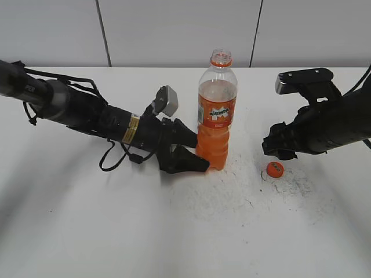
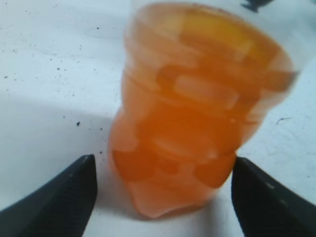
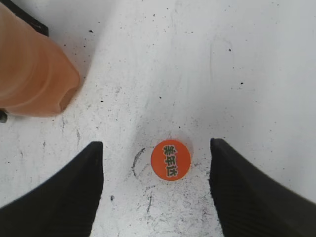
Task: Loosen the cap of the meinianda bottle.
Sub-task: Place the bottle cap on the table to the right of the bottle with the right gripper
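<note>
Left pincer (image 1: 188,149) spread wide; right pincer (image 3: 155,190) spread, hovering.

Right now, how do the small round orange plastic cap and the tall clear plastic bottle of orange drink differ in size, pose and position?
The small round orange plastic cap lies flat on the table; the tall clear plastic bottle stands upright with its mouth open. The cap is far smaller than the bottle. The cap sits below the open right gripper's fingers, untouched; the bottle's base sits between the open left gripper's fingers. Both are orange and rest on the white table.
</note>
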Controlling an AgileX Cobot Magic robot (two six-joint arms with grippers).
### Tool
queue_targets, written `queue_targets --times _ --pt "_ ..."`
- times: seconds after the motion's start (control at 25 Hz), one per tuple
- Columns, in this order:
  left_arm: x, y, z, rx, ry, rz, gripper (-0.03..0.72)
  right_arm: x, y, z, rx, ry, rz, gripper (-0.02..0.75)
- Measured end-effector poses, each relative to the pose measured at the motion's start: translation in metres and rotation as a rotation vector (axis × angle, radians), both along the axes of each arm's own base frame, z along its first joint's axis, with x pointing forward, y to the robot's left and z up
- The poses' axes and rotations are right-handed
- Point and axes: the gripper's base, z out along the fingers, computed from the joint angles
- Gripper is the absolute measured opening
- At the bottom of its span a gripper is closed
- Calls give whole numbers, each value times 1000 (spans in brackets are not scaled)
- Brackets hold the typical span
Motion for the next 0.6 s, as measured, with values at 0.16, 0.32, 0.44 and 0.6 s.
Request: queue_targets --times 0.16,0.32,0.44,0.6 --pt "3 11 5 46 9 -8 650 0 0 0 0 1 0 494" --pt "8 20 10 85 4 0 631 0 0 0 0 1 1 494" --pt "13 28 14 110 3 38 615 0 0 0 -1 1 2 494" --pt "25 44 23 149 -18 120 599 0 0 2 0 -3 3 494"
